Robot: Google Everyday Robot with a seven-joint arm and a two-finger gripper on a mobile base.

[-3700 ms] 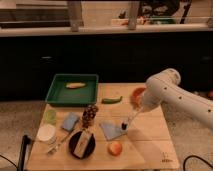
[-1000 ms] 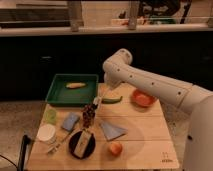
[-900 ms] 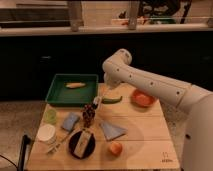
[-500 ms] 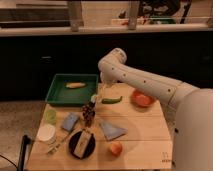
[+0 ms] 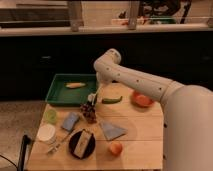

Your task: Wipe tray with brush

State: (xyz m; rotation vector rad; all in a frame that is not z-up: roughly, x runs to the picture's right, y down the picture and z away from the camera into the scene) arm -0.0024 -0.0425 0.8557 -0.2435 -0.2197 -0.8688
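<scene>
The green tray (image 5: 59, 96) lies at the table's back left, with a yellow food item (image 5: 75, 85) in it. My gripper (image 5: 102, 83) hangs at the tray's right rim and is shut on the brush (image 5: 94, 95). The brush's white handle slants down and to the left from the gripper. Its head is low, just off the tray's front right corner, above the table. The white arm reaches in from the right.
A green vegetable (image 5: 111, 99) and an orange bowl (image 5: 142, 98) lie right of the gripper. A dark cluster (image 5: 89, 111), blue sponge (image 5: 70, 121), grey cloth (image 5: 113, 131), black plate (image 5: 82, 143), orange fruit (image 5: 115, 148), green cup (image 5: 50, 116) and white cup (image 5: 46, 133) fill the front.
My gripper has carried the brush from the right middle of the table to the tray's right rim, edging a little further left in the last second.
</scene>
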